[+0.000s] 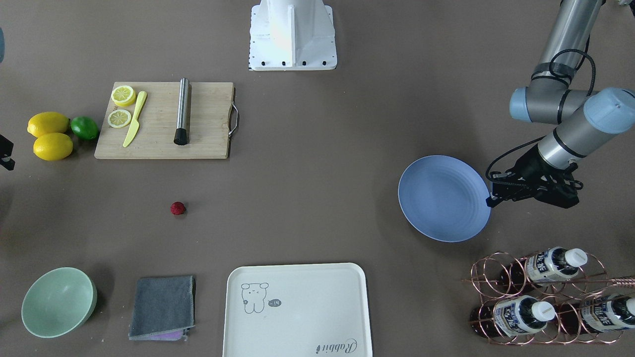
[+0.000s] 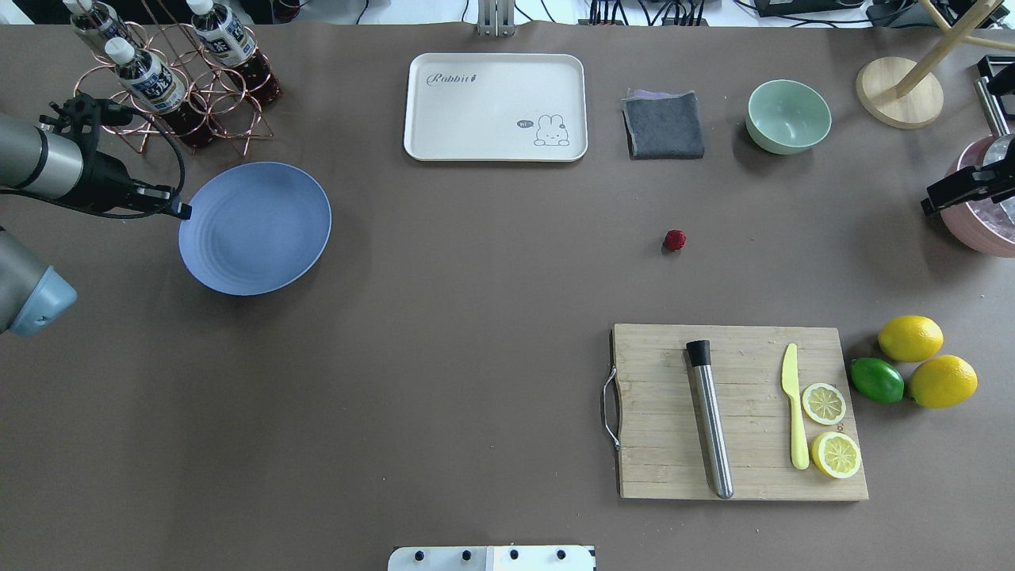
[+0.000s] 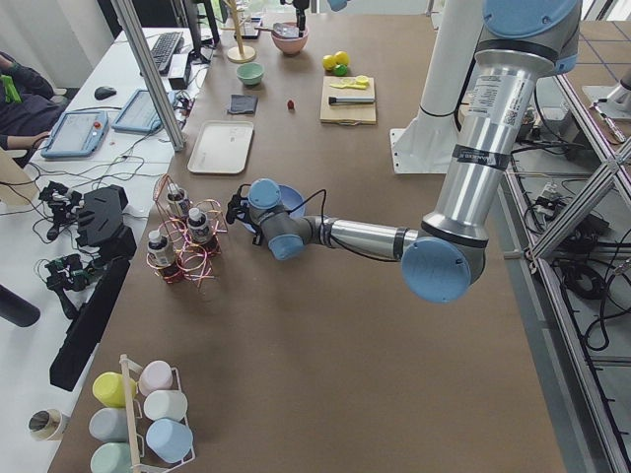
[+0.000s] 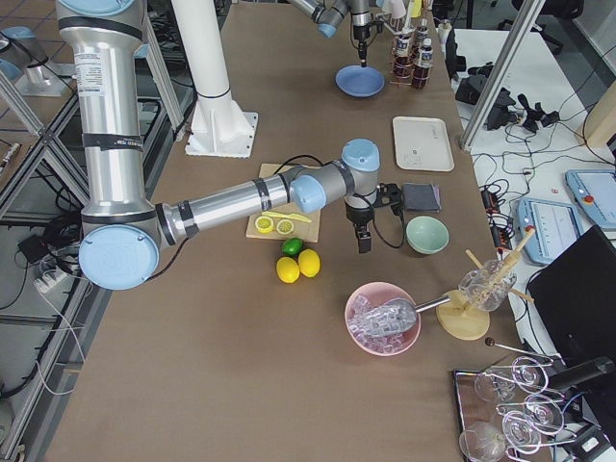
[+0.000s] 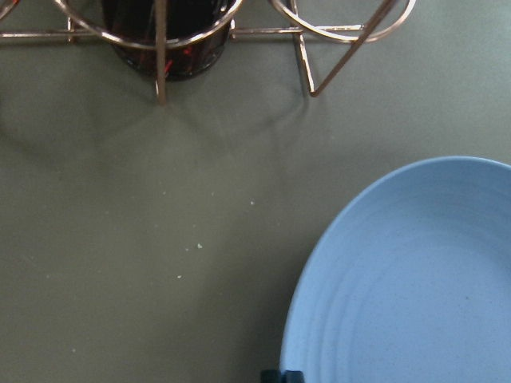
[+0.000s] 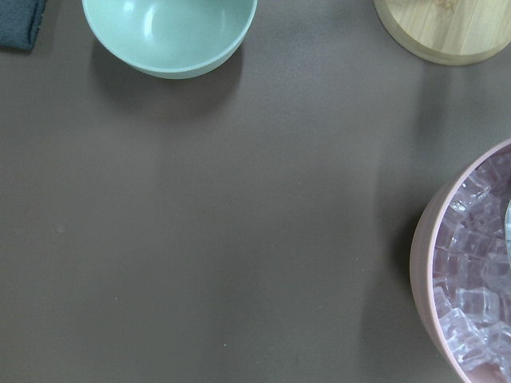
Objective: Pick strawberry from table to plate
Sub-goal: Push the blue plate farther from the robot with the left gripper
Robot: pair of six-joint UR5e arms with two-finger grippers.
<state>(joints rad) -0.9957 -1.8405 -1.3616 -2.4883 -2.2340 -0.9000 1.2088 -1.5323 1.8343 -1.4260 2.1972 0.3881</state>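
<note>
The strawberry (image 1: 178, 208), small and dark red, lies alone on the brown table (image 1: 317, 198), seen from overhead right of centre as the strawberry (image 2: 675, 239). Far across the table my left gripper holds up the light-blue plate (image 2: 254, 228), with nothing on it. My left gripper (image 2: 182, 212) grips the plate's rim on the bottle-rack side, fingers together and shut. The left wrist view shows the plate (image 5: 415, 279) filling its lower right. My right gripper (image 2: 928, 207) hovers at the other table end beside the pink bowl; it is open and holds nothing, well away from the strawberry.
A wooden cutting board (image 2: 741, 412) carries a steel rod, a yellow knife and two lemon slices; two lemons and a lime (image 2: 876, 379) lie beside it. Also here: cream tray (image 2: 496, 107), grey cloth (image 2: 664, 124), green bowl (image 2: 788, 116), copper bottle rack (image 2: 170, 87), pink ice bowl (image 2: 987, 214).
</note>
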